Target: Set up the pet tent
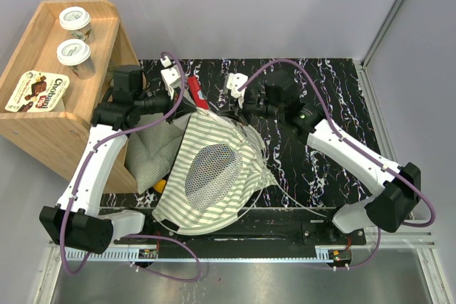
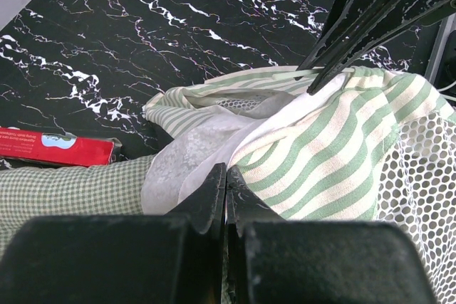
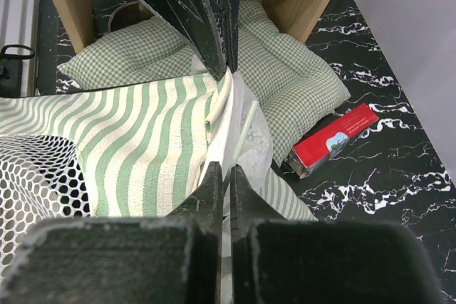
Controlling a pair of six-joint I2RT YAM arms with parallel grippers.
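Two tools, the left tool [image 2: 226, 176] and the right tool [image 3: 224, 172], we see with jaws together, each pinching the 12 o'clock edge of the pet tent [image 1: 206, 133], which lies slumped on the marbled worktop [image 1: 320, 76] toward 6 o'clock, its 9 o'clock side overlapping the checked cushion [image 1: 146, 154].

Walls: plain pale grey panels [image 1: 249, 5] close off the back and both sides.
Frame: slim metal struts [image 1: 390, 18] slant along the upper corners.
Surface: black with white marble veining [image 1: 342, 97], matte.
Furniture: a light wooden shelf unit [image 1: 43, 129] at the far left, its legs on the surface.
Near edge: a metal rail [image 1: 242, 255], with brushed metal sheet [image 1: 235, 286] below it.
Light: even and diffuse, with soft shadows.
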